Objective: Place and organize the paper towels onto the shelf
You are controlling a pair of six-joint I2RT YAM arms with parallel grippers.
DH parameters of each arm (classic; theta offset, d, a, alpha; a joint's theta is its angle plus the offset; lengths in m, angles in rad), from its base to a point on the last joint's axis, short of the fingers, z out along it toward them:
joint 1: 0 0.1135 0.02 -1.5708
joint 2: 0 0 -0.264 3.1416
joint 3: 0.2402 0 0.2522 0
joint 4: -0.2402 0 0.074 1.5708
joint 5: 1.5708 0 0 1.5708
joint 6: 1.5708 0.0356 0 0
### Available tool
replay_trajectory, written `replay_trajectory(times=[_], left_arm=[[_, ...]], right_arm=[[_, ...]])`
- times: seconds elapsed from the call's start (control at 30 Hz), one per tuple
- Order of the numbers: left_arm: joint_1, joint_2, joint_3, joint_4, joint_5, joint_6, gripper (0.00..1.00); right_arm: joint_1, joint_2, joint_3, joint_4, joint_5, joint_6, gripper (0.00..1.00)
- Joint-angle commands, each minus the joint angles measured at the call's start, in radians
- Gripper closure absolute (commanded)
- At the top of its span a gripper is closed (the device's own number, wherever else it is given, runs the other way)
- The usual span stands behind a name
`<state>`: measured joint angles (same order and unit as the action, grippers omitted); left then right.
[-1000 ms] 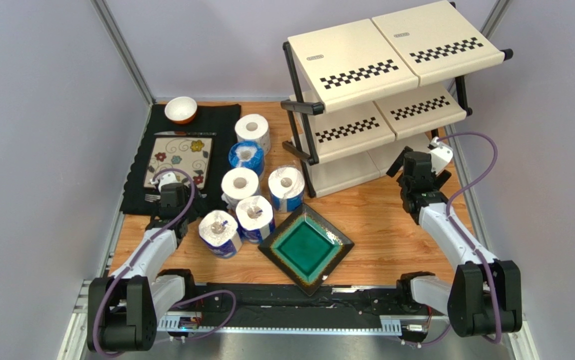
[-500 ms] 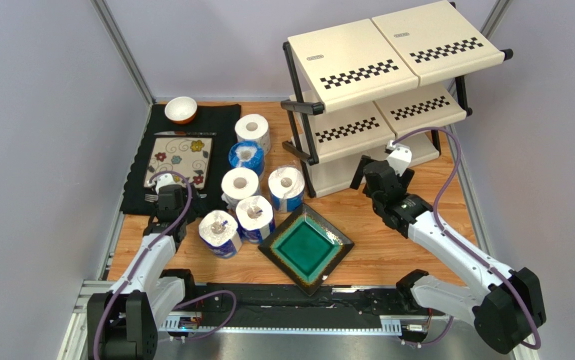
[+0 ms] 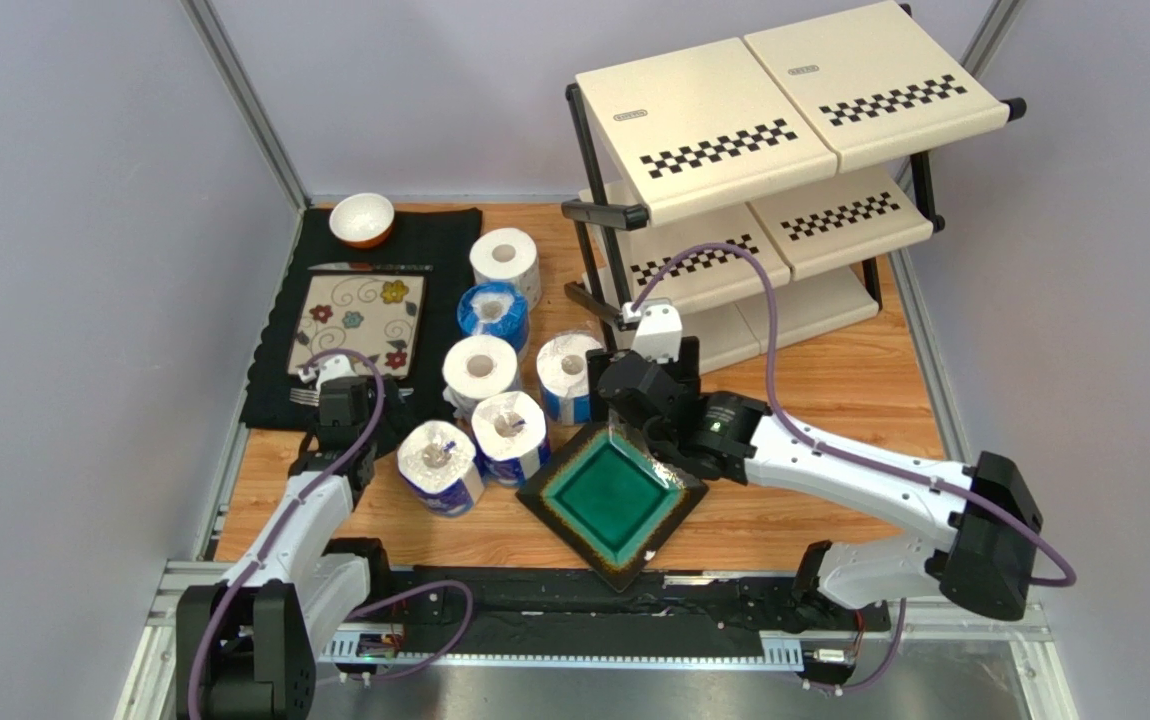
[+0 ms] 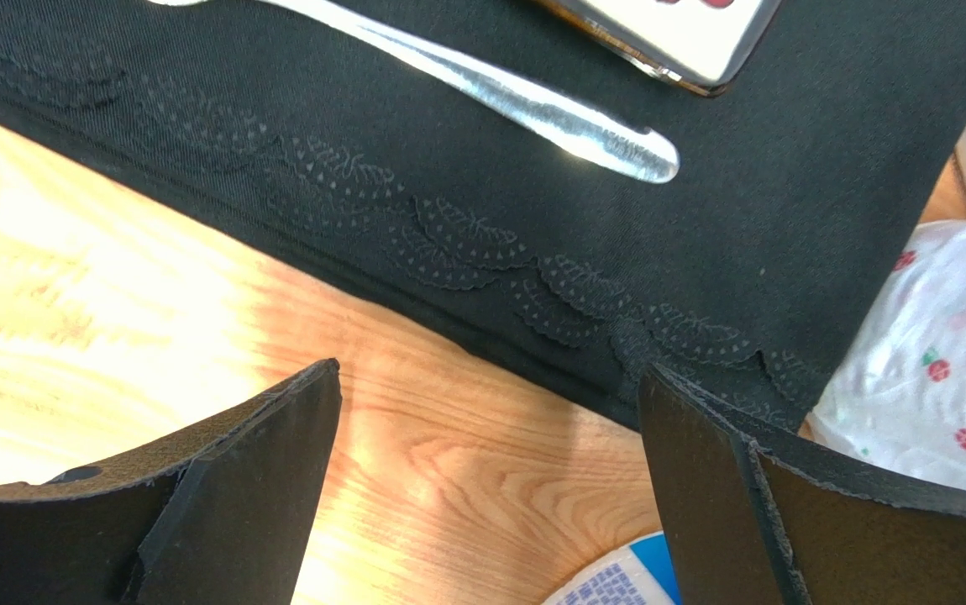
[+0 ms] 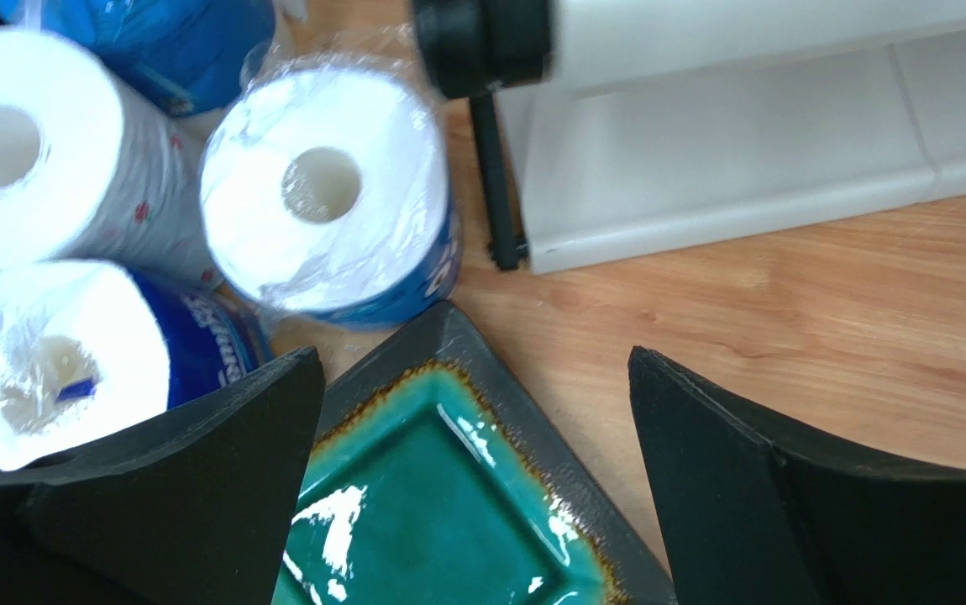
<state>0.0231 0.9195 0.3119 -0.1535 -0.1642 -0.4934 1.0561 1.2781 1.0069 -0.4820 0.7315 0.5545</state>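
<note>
Over to the right gripper (image 3: 623,393): a second before, it had been out by the right end of the shelf (image 3: 777,113), and it had swung across to hang over the far corner of the square plate (image 3: 614,495). Its fingers stood wide apart with nothing between them. The six paper towels (image 3: 479,369) stood on end in a cluster on the table, to that gripper's left and ahead of it, none on the shelf. The shelf rose just beyond the gripper to its right, cream plastic panels with checkered strips on a black tube frame.

The wrist camera gave us what the top view could not. Just ahead of the right gripper (image 5: 476,485) stood a wrapped roll (image 5: 324,189) in crinkled clear-and-blue film, its hollow core facing up. It stood close beside the shelf's black leg (image 5: 497,189). Below the fingers lay the plate's glossy green glaze and dark rim.

The left gripper (image 3: 338,398) had barely stirred. Its own camera showed it (image 4: 488,492) spread wide and empty above the wood-grain table (image 4: 97,315). Ahead of it we saw the scalloped edge of a black cloth placemat (image 4: 450,164) with a shiny metal handle (image 4: 501,95) lying on it. To its right was a white printed roll (image 4: 942,378) with small red marks.
</note>
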Motion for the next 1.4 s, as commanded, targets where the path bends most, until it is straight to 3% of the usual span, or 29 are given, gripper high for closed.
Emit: replay_trajectory(times=[0.0,0.27,0.83,1.37], left_arm=[[0.006,-0.013,-0.002,0.026,0.014,-0.017,0.04],[0.006,-0.002,0.006,0.019,0.005,-0.014,0.04],[0.006,-0.024,-0.002,0.019,0.000,-0.016,0.04],[0.008,-0.045,0.006,0.012,0.002,-0.011,0.04]], right_arm=[[0.044,0.072,0.087,0.002,-0.043,0.010,0.05],[0.097,0.216,0.176,0.013,-0.132,0.008,0.05],[0.096,0.365,0.303,0.042,-0.339,0.004,0.08],[0.094,0.474,0.378,0.010,-0.348,0.094,0.09]])
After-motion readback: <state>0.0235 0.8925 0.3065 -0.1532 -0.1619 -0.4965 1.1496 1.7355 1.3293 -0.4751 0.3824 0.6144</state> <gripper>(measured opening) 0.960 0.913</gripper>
